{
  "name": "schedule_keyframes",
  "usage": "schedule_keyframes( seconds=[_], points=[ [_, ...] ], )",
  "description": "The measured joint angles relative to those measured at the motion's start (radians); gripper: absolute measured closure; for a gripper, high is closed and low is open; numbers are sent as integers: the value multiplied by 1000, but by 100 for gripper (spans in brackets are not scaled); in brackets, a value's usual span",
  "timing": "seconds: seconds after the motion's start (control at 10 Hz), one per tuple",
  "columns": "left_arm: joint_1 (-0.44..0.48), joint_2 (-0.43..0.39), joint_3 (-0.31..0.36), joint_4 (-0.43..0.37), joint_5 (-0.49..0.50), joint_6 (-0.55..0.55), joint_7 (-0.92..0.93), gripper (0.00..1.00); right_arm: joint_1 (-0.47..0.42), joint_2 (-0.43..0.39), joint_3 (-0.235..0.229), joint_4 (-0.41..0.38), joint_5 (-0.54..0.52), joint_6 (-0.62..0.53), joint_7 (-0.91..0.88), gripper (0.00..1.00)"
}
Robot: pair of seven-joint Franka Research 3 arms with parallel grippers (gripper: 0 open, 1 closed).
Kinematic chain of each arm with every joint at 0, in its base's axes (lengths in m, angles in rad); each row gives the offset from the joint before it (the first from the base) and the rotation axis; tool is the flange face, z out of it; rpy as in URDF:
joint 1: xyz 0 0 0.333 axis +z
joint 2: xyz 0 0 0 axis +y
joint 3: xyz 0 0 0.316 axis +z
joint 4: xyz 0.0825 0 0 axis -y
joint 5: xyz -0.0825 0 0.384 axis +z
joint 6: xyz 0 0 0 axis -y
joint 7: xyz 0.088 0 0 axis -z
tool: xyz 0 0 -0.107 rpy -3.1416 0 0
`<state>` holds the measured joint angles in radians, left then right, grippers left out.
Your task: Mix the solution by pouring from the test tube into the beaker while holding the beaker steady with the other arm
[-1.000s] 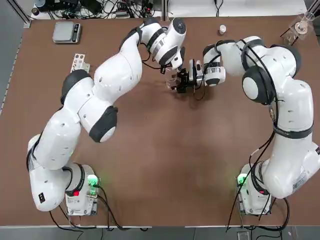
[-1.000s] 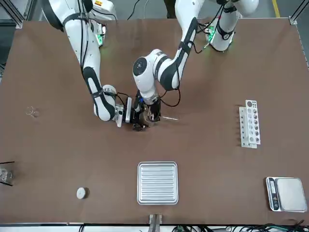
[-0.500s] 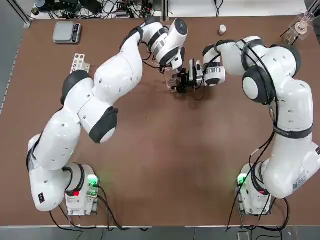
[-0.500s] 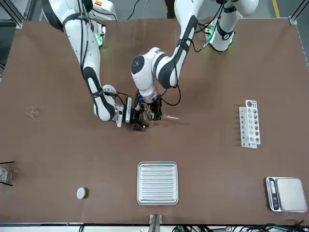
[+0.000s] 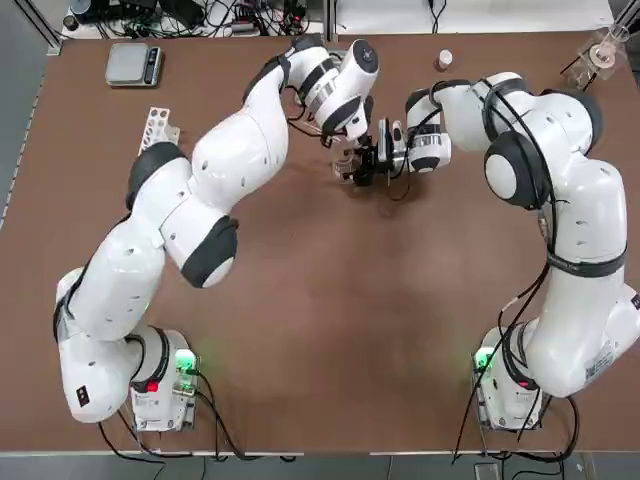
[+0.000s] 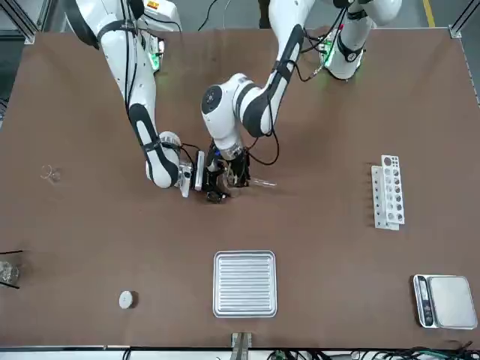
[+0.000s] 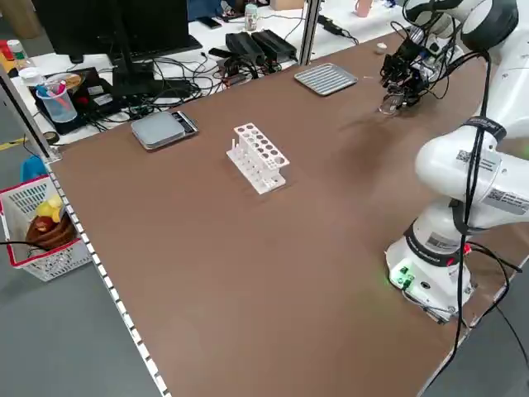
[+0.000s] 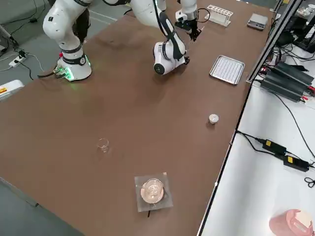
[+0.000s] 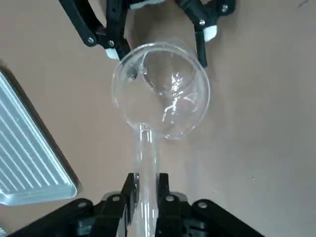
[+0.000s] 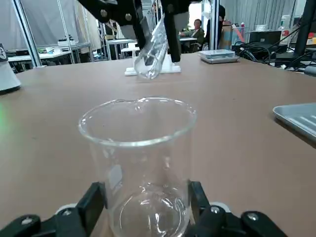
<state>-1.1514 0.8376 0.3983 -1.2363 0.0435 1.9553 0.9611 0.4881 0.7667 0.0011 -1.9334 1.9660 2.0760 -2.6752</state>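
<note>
The beaker (image 10: 138, 158) stands upright on the brown table (image 5: 330, 300) near the far middle, and my right gripper (image 10: 140, 210) is shut on its base from the side. My left gripper (image 9: 145, 190) is shut on the test tube (image 9: 144, 158), which is tilted with its mouth over the beaker's rim (image 9: 160, 89). The right wrist view shows the test tube (image 10: 153, 47) slanting down just above and behind the beaker. In the top view the left gripper (image 5: 346, 140) hangs over the beaker (image 5: 347, 166), and the right gripper (image 5: 364, 163) is beside it.
A white rack (image 6: 388, 191) with round holes, a ribbed metal tray (image 6: 244, 283) and a scale (image 6: 445, 301) lie along the far part of the table. A tiny glass vessel (image 6: 49, 174), a flask in a stand (image 6: 7, 271) and a small round cap (image 6: 127, 300) sit on the robot's right side.
The left arm's wrist has turned a little, so the test tube is tipped slightly more over the beaker. The right gripper and the beaker have stayed put.
</note>
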Motion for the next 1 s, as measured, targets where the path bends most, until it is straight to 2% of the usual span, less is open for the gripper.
schedule_keyframes(
  seconds=[1.0],
  points=[
    [7,2,1,12,-7,-3,-9,78,0,0,0,0,0,0,0,23]
  ],
)
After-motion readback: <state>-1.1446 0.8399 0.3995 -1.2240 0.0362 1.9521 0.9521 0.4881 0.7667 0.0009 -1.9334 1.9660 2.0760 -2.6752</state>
